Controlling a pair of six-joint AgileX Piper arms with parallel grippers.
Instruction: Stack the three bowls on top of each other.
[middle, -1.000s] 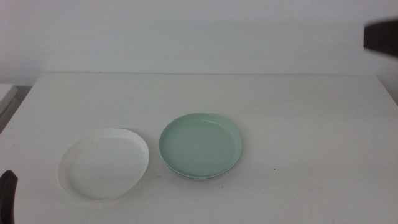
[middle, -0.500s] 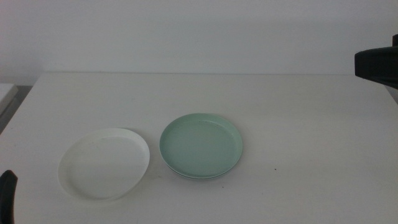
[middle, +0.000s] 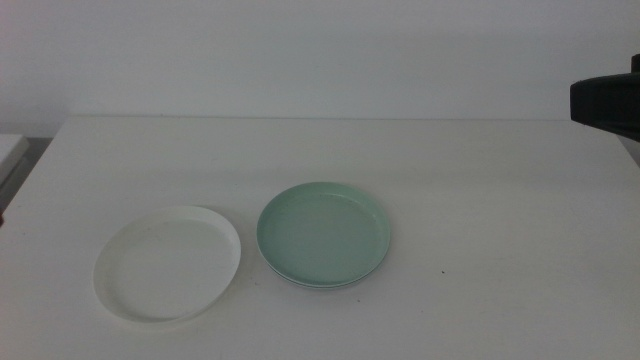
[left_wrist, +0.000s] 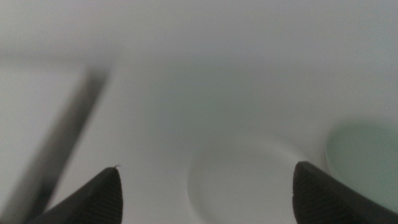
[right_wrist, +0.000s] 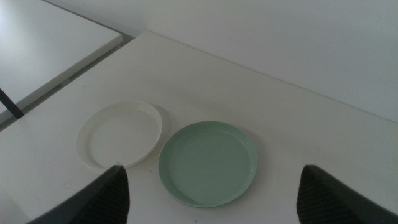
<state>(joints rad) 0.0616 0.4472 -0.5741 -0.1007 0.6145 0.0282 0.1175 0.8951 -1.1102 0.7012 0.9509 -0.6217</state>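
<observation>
Two dishes show on my worktop (middle: 480, 190): white bowl (middle: 167, 263) beside mint bowl (middle: 323, 233), atop another rim. Both pincers, left (left_wrist: 205, 193) and right (right_wrist: 214, 196), gape wide, holding nothing.

Left gripper (left_wrist: 205, 190) jaws wide apart above table (left_wrist: 186, 93); blurred white bowl (left_wrist: 245, 180) between them; mint green bowl (left_wrist: 364, 158) just beside it.

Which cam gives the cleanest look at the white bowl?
Middle view: the white bowl is whole, sharp and unblocked. Right wrist view shows it whole too, but nearer a gripper jaw. Left wrist view shows it blurred and cropped.
</observation>
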